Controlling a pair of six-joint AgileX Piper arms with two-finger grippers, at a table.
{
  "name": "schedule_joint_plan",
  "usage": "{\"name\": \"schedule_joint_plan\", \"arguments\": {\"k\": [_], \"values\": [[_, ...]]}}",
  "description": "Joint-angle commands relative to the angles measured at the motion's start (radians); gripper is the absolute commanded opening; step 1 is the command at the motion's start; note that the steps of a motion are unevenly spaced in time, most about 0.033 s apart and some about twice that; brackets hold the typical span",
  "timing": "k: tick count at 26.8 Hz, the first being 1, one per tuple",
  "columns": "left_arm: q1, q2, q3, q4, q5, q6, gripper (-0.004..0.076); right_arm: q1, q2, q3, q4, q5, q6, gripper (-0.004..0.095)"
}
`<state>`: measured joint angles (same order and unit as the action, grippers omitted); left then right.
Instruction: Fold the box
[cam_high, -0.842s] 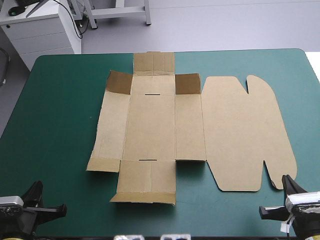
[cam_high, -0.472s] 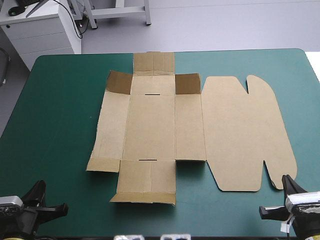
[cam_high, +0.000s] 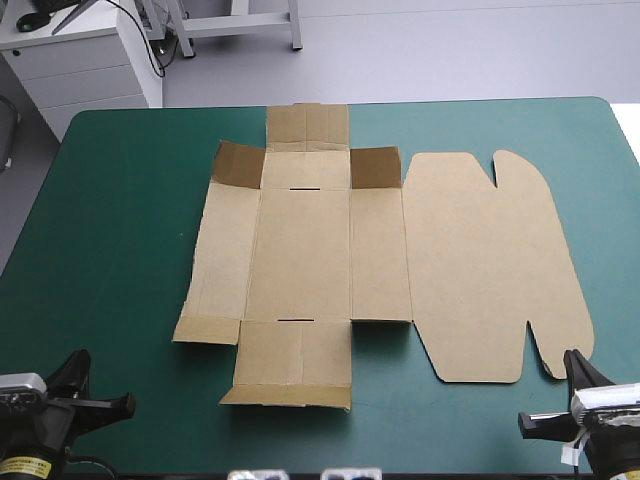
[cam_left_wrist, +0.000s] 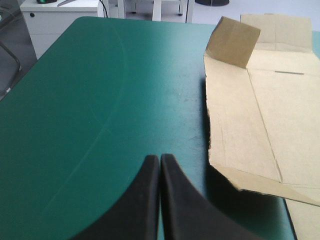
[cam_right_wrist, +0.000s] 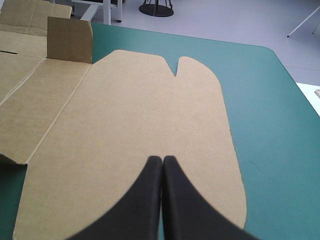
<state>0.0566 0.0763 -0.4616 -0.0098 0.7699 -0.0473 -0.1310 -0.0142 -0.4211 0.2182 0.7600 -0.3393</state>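
**A:** Where does the box (cam_high: 330, 270) sit?

**B:** Flat at the middle of the desk (cam_high: 120, 230), with its lid panel (cam_high: 490, 270) spread to the right. Only two small flaps (cam_high: 375, 167) at the far corners stand up.

**A:** And the arms?

**B:** Both are at the near edge. The left gripper (cam_left_wrist: 160, 158) has its fingers pressed together over bare desk, just beside the box's left panel. The right gripper (cam_right_wrist: 162, 159), pressed together too, hangs over the lid's near end.

**A:** What might go wrong?

**B:** Fingers like that can't pinch a flat sheet (they must part first). Nudging an edge could slide the whole board, knock the raised flaps down, or bend it off a crease.
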Motion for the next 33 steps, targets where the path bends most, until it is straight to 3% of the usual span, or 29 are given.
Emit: {"name": "schedule_joint_plan", "arguments": {"k": [1, 11, 22, 27, 33], "values": [[0.001, 0.113, -0.075, -0.007, -0.072, 0.014, -0.0008, -0.008, -0.019, -0.022, 0.007, -0.068, -0.004, -0.0014], [0.001, 0.481, -0.329, -0.012, -0.020, 0.037, -0.0007, -0.008, -0.019, -0.022, 0.007, -0.068, -0.004, -0.0014], [0.022, 0.890, -0.450, -0.307, 0.055, 0.350, 0.0017, -0.008, -0.019, -0.022, 0.007, -0.068, -0.004, -0.0014], [0.154, 1.122, -0.471, -0.677, 0.168, 0.643, 0.0017, -0.008, -0.019, -0.022, 0.007, -0.068, -0.004, -0.0014], [0.214, 1.400, -0.634, -0.678, 0.319, 0.645, 0.0015, -0.008, -0.019, -0.022, 0.007, -0.068, -0.004, -0.0014]]}}
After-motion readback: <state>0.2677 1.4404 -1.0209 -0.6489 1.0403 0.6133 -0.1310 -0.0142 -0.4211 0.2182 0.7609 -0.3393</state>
